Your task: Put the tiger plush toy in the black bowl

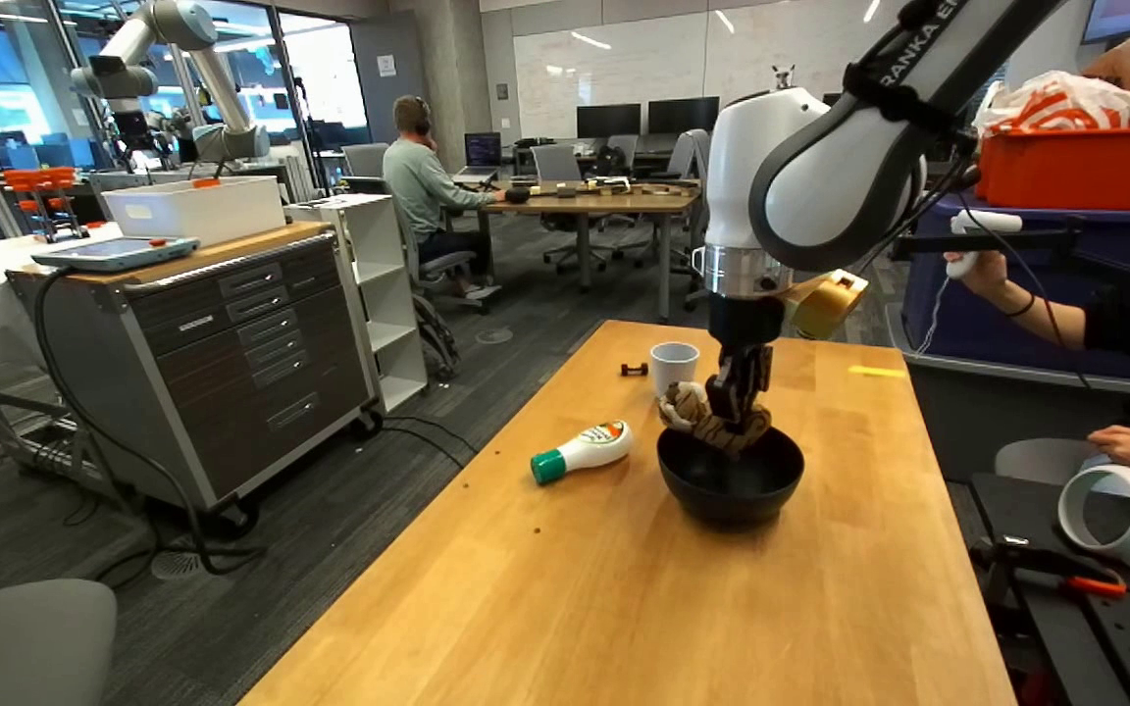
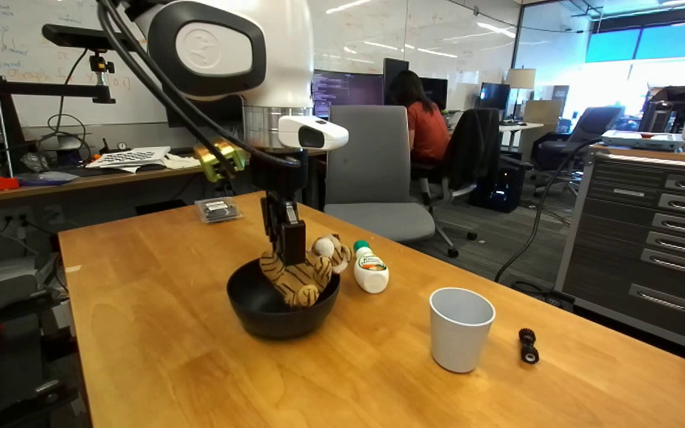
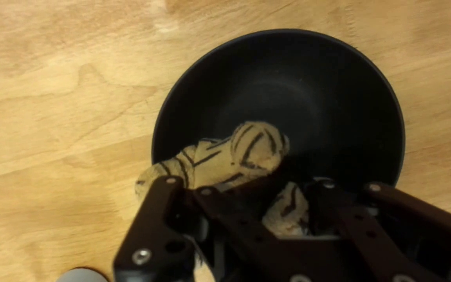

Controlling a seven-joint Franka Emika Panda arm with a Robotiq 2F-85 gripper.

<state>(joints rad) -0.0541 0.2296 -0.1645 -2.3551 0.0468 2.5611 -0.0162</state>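
The tiger plush toy (image 1: 686,404) is tan with dark stripes and a pale head. In an exterior view (image 2: 296,283) one limb hangs inside the black bowl, and the head lies out past the rim. The black bowl (image 1: 732,495) stands upright on the table; it also shows in an exterior view (image 2: 277,324). My gripper (image 1: 740,420) points straight down over the bowl, fingers close together on the toy's body. In the wrist view the toy (image 3: 213,164) crosses the bowl's (image 3: 350,98) rim, and part of it shows between the fingers (image 3: 294,188). The fingertips themselves are partly hidden.
A white bottle with green cap (image 2: 371,272) lies beside the bowl. A white cup (image 2: 460,330) and a small dark dumbbell-shaped piece (image 2: 528,346) stand nearby on the table. A clear plastic box (image 2: 217,210) lies near the table's end. A grey chair (image 2: 372,178) is close to the edge.
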